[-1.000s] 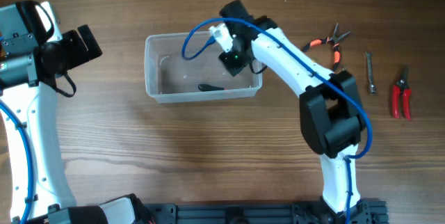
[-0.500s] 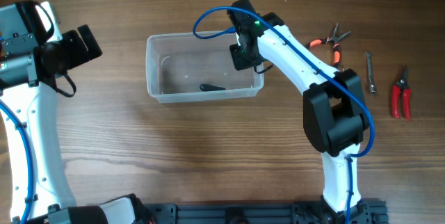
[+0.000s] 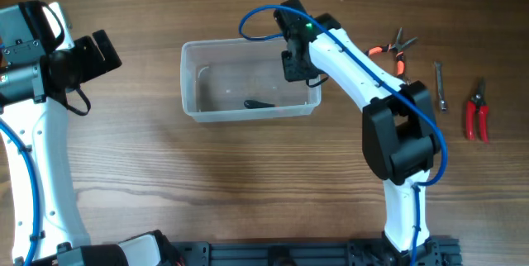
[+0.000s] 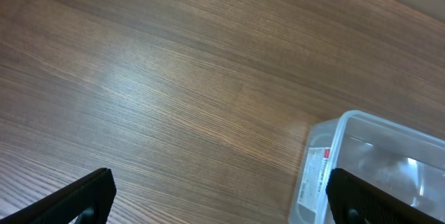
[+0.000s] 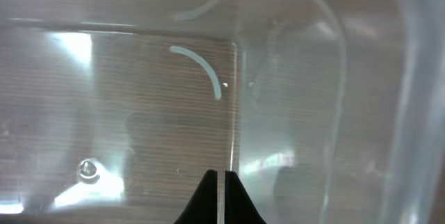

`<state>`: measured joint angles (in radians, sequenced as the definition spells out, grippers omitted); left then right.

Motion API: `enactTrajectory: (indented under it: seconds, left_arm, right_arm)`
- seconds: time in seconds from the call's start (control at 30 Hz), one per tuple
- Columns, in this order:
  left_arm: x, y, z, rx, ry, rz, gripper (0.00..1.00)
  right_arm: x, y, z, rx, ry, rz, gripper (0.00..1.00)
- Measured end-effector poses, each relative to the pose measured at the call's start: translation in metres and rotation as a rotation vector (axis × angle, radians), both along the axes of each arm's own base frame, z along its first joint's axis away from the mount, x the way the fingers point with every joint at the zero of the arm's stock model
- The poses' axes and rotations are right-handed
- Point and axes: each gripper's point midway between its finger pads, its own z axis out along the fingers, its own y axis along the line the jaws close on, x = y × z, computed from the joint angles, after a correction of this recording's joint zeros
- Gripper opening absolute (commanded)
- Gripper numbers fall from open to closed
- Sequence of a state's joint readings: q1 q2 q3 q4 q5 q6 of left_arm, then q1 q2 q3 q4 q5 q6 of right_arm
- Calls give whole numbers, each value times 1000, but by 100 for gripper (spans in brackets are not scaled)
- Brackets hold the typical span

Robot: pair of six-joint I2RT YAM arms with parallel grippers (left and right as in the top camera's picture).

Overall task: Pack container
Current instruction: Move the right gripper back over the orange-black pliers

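1. Overhead view: the container (image 3: 240,116) sits open side up on the desk (image 3: 248,183), its long axis running left to right, with a small dark item (image 3: 258,103) lying inside.
2. At its right end, the right claw (image 3: 296,68) is shut on nothing, against the inside of the wall.
3. Well off to the left, the left claw (image 4: 222,200) hangs with its fingers spread wide and nothing between them.

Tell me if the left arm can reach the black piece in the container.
Probably yes: the left gripper is open, the container open-topped, nothing covers the black piece, and the right gripper is at the far wall.
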<state>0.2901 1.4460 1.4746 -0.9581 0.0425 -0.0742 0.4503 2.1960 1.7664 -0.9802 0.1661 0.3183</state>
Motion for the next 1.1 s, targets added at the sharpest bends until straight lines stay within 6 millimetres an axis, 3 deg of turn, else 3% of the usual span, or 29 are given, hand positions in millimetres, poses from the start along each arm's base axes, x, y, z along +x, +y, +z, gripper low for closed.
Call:
enactTrajectory:
  seconds: [0.27, 0.47, 0.63, 0.8, 0.83, 0.87, 0.9, 0.93, 1.0, 1.03, 1.07, 1.1]
  left_arm:
    - [0, 0, 0, 0, 0, 0, 100]
    - [0, 0, 0, 0, 0, 0, 100]
    - [0, 0, 0, 0, 0, 0, 100]
    - [0, 0, 0, 0, 0, 0, 100]
    - [0, 0, 0, 0, 0, 0, 100]
    - [0, 0, 0, 0, 0, 0, 100]
    - [0, 0, 0, 0, 0, 0, 100]
    - [0, 0, 0, 0, 0, 0, 100]
    - [0, 0, 0, 0, 0, 0, 100]
    - [0, 0, 0, 0, 0, 0, 100]
    - [0, 0, 0, 0, 0, 0, 100]
    - [0, 0, 0, 0, 0, 0, 100]
  right_arm:
    - [4, -38, -1, -12, 30, -111, 4]
    - [6, -48, -1, -23, 34, -127, 4]
    - [6, -44, -1, -22, 43, -45, 6]
    - [-4, -11, 2, 33, 57, 91, 13]
    - [-6, -1, 8, 63, 54, 118, 22]
    - [-7, 8, 20, 99, 38, 142, 41]
    - [-6, 14, 38, 132, 5, 163, 65]
    - [-4, 17, 57, 159, -36, 171, 66]
    - [2, 15, 114, 218, -168, 171, 68]
    - [8, 9, 156, 262, -276, 145, 68]
    - [11, -1, 184, 295, -351, 93, 63]
    - [14, -21, 217, 329, -431, -3, 60]
